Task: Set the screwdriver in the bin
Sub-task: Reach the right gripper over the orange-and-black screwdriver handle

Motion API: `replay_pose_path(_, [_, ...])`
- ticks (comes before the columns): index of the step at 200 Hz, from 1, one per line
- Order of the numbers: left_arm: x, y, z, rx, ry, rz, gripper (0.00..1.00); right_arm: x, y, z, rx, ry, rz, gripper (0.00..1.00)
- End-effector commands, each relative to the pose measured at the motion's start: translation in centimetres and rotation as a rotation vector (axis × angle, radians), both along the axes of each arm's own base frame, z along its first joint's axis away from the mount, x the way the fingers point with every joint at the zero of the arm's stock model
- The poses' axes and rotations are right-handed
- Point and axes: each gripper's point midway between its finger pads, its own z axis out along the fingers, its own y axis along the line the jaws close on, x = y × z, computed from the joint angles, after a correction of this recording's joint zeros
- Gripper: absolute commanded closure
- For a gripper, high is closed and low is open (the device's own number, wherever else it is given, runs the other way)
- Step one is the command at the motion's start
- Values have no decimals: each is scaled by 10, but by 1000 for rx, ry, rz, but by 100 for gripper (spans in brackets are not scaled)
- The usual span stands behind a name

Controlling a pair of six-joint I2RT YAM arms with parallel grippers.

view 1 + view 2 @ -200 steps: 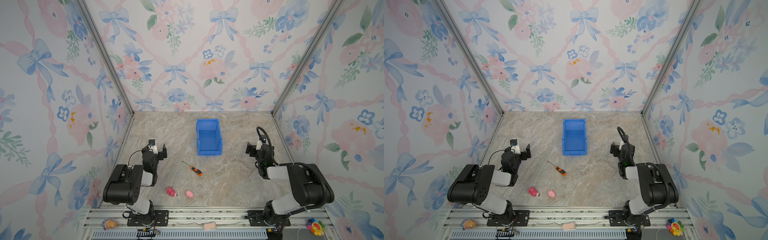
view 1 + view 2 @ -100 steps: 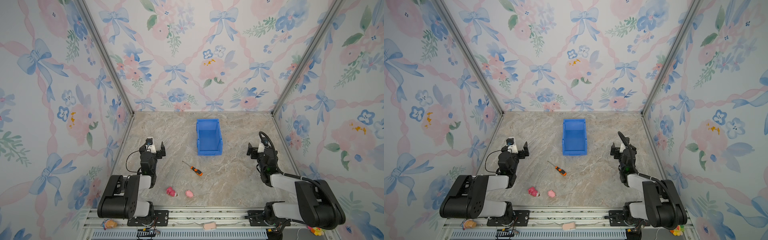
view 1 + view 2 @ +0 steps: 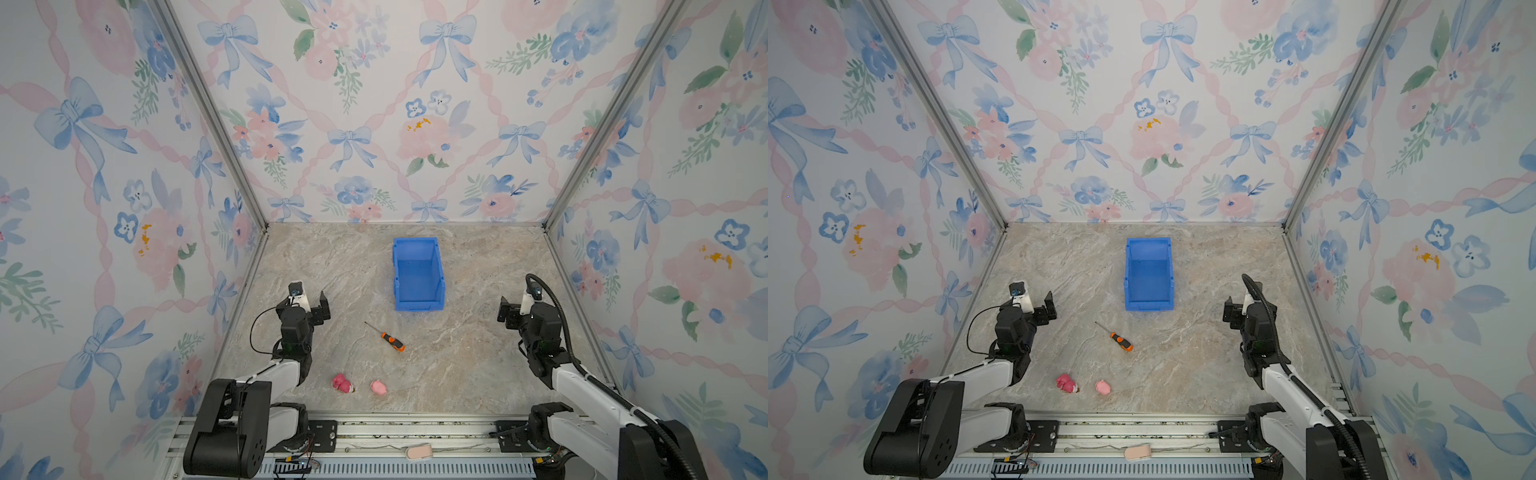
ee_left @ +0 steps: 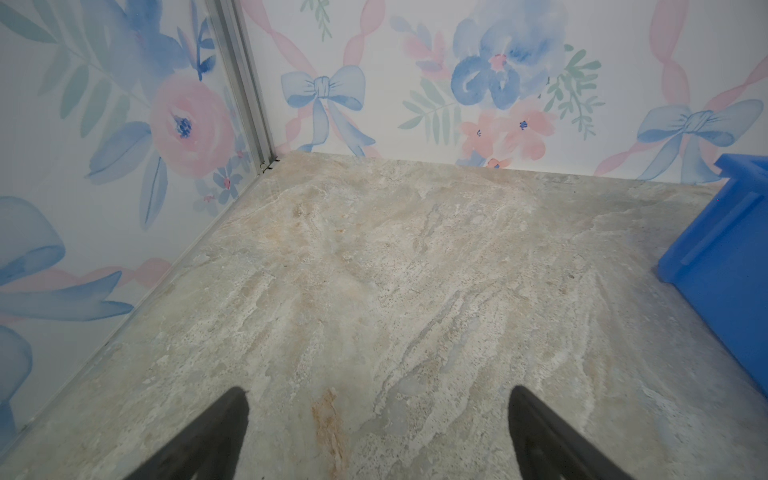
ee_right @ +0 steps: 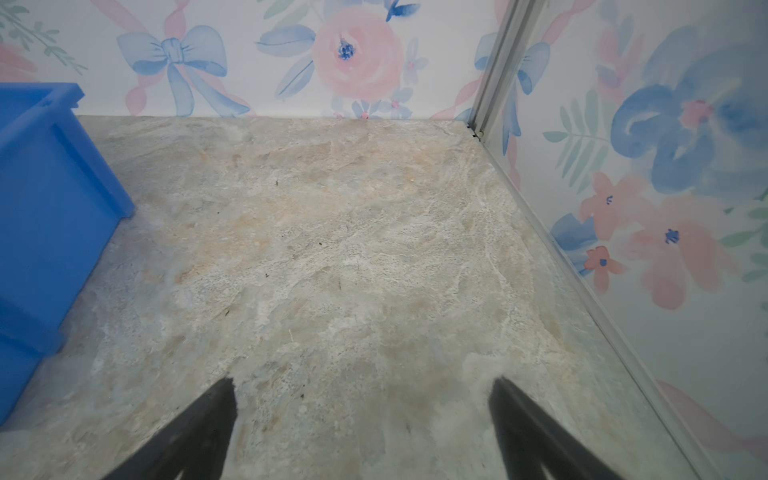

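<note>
Entry, the screwdriver [image 3: 391,340]: it lay flat on the tabletop [image 3: 469,361], near the low front lip of the bin [image 3: 419,306] but clear of it, and nothing held it. Its stubby orange-and-black handle pointed toward my base and its thin dark shaft slanted away to the left. Hazards, as I judged them: the rounded handle could roll or skid from a closing pinch on such hard stone. The shaft looked too slim and too flush to the surface to catch cleanly. A low carry could knock the tool against the bin's tall walls or shove the bin, which looked light. The bin was blue moulded plastic, rectangular, smooth inside, and looked empty. My left gripper [image 4: 378,391] waited well apart on the left, jaws spread wide over bare stone. My right gripper [image 5: 363,380] waited well apart on the right, also spread, with nothing between its jaws. Two pink toys [image 3: 341,382], small and lumpy, sat nearer my base. The tabletop was beige, veined and marble-patterned.
</note>
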Motion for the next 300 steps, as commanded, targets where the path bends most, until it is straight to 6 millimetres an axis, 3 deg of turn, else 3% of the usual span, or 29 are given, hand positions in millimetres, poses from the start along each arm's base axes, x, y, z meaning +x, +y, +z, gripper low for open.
replay_pose_path(1, [1,4,3,-11,70,36,2,-1,20,42,-22,16,14,3])
replay_pose_path(36, [-5,-5,9,-77,118,9,2,-7,67,71,2,129,84,3])
replay_pose_path(58, [-10,-14,14,-138,129,-21,2,-13,126,74,-9,206,285,3])
replay_pose_path(109, [-15,-34,21,-187,136,-102,2,-40,252,37,-185,405,662,3])
replay_pose_path(157, [-18,-42,22,-147,142,-145,2,-60,329,1,-187,504,871,2])
replay_pose_path(183, [-21,-41,23,-123,145,-144,2,-72,351,-27,-234,583,951,1])
replay_pose_path(206, [-21,-40,25,-112,137,-140,2,-76,359,-44,-235,625,978,1])
replay_pose_path(248, [-22,-35,24,-109,128,-114,2,-83,353,-75,-265,701,985,6])
replay_pose_path(300, [-20,-36,25,-93,128,-125,2,-92,347,-99,-268,770,984,23])
